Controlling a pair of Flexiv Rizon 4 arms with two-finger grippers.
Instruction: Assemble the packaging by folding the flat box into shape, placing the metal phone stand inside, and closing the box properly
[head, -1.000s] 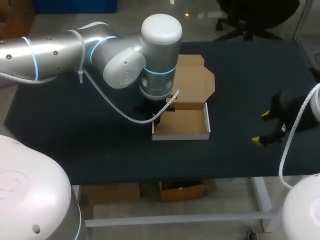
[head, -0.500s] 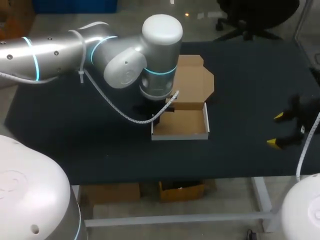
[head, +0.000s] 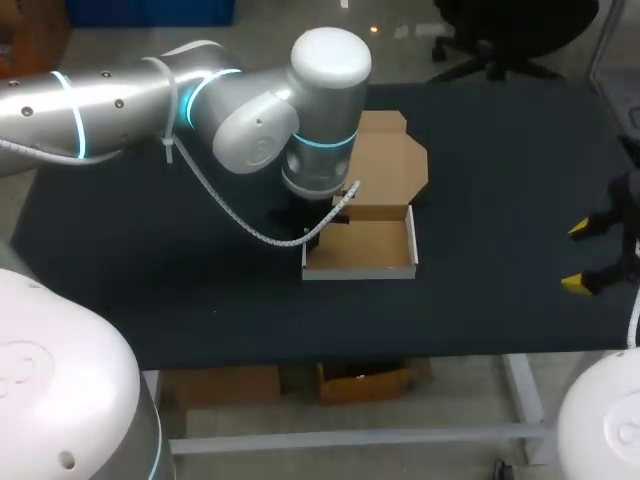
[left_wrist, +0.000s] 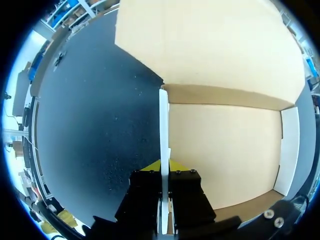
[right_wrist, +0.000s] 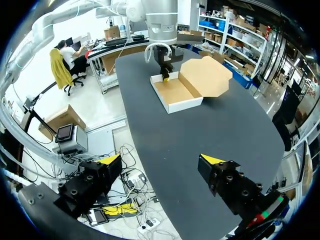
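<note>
The cardboard box (head: 362, 247) lay open near the middle of the dark surface (head: 150, 260), somewhat closer to its far edge than to its near one. Its shallow tray was formed, with white-faced walls standing on all four sides. The brown lid (head: 385, 165) was folded back flat on the surface, toward the far edge, joined to the tray along the tray's far wall.

The left arm (head: 120, 95) came in from the left edge and ended directly above the tray's left wall (left_wrist: 163, 125). The left gripper (left_wrist: 164, 167) straddled that upright wall, and its fingers (left_wrist: 181, 166) were clamped on it, one inside the tray and one outside. A white coiled cable (head: 235, 222) hung in a loop from the arm, over the surface, to the wrist.

The right gripper (head: 582, 257) was by the right edge of the surface, well apart from the box. Its yellow-tipped fingers stood wide apart with nothing between them. In the right wrist view, the right gripper (right_wrist: 161, 160) faced across the surface toward the box (right_wrist: 176, 92) and the left arm beyond it.
</note>
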